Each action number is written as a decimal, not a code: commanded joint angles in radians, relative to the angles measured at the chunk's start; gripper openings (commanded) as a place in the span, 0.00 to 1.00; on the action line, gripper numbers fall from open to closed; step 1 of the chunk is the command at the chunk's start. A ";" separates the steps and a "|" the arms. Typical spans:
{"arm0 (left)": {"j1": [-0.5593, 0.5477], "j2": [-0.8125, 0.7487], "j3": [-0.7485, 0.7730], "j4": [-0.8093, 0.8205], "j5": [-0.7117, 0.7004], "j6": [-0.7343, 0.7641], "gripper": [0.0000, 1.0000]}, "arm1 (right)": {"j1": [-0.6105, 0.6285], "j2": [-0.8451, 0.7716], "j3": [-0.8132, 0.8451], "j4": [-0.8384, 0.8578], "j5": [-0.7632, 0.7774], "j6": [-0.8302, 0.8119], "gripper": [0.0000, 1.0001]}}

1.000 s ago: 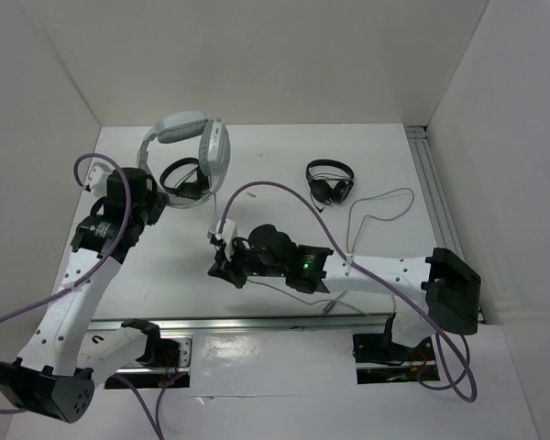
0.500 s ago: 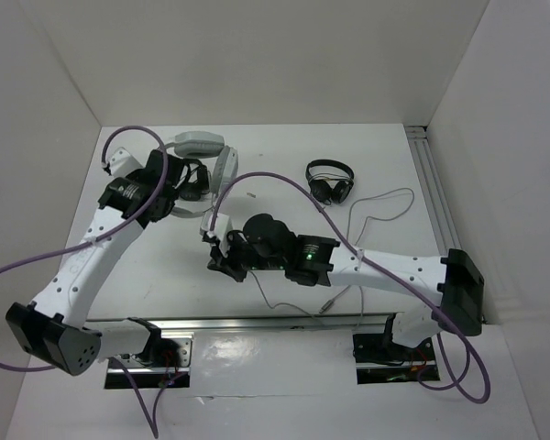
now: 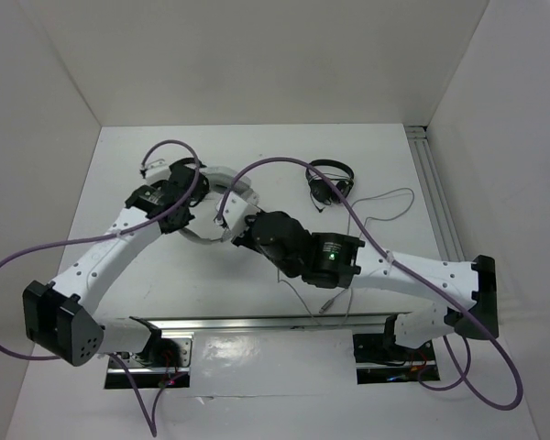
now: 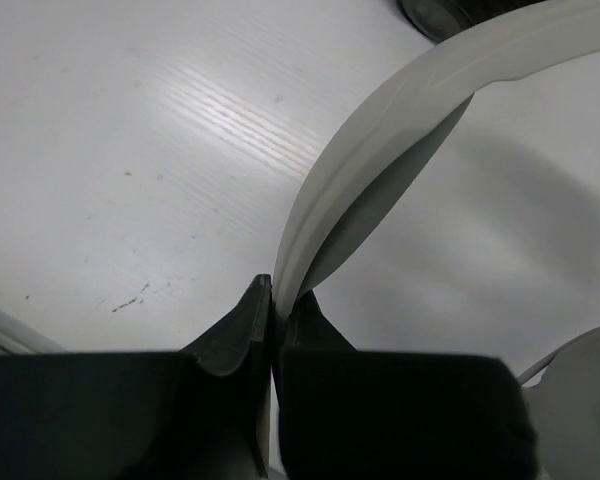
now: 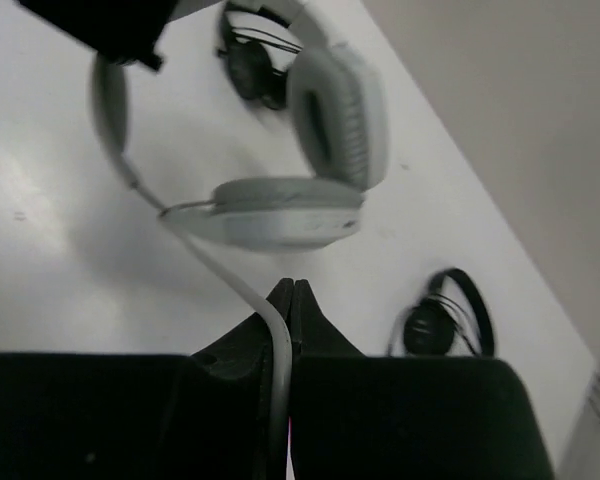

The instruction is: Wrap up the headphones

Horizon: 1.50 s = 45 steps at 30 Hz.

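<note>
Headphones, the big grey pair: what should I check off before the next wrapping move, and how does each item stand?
1. Hold of left gripper on headband, shut: ok.
2. Hold of right gripper on cable, shut: ok.
3. Cable unknotted from earcup to right gripper: ok.
4. Slack cable behind right gripper unsnagged: cannot tell, arm hides it.
5. Black headphones by far earcup not touching it: ok.

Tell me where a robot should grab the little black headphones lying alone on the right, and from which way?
Probably the thin headband of the black headphones, from straight above. They lie flat on the table, so the band's arch lies open and narrow enough for jaws to straddle; the earcups look bulkier.
</note>
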 commanded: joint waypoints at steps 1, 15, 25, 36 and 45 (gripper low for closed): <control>-0.087 -0.030 -0.054 0.244 0.090 0.233 0.00 | 0.014 -0.096 -0.019 0.197 0.333 -0.184 0.03; -0.313 -0.115 -0.111 0.260 0.330 0.530 0.00 | -0.328 -0.136 -0.021 0.365 0.160 -0.226 0.10; -0.426 -0.211 -0.131 0.187 0.302 0.623 0.00 | -0.590 -0.050 0.105 0.267 -0.179 -0.163 0.21; -0.502 -0.209 -0.044 0.145 0.227 0.597 0.00 | -0.610 0.030 0.066 0.263 -0.351 -0.096 0.00; -0.511 -0.289 0.111 -0.010 0.227 0.519 0.00 | -0.785 0.061 -0.021 0.403 -0.401 0.070 0.00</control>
